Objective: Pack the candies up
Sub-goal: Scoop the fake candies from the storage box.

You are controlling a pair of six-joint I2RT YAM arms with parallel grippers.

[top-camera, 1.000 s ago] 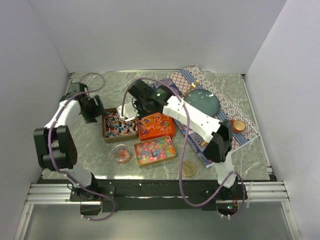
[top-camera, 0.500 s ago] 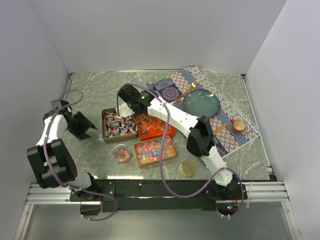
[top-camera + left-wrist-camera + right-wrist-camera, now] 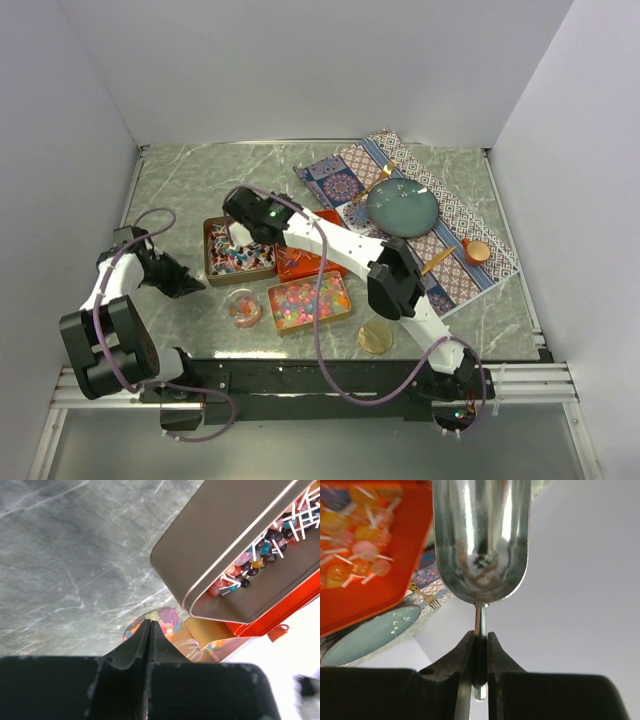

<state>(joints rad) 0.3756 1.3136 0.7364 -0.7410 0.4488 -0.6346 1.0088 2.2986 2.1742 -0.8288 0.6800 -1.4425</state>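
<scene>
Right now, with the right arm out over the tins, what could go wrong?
1. The right gripper pinches the scoop only by its thin stem; digging into the lollipops could twist it.
2. The shut, empty left gripper sits close to the small round dish and could knock it.

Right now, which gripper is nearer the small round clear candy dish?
Left. Left gripper: just left of the dish. Right gripper: beyond it, over the brown rectangular metal tin.
</scene>
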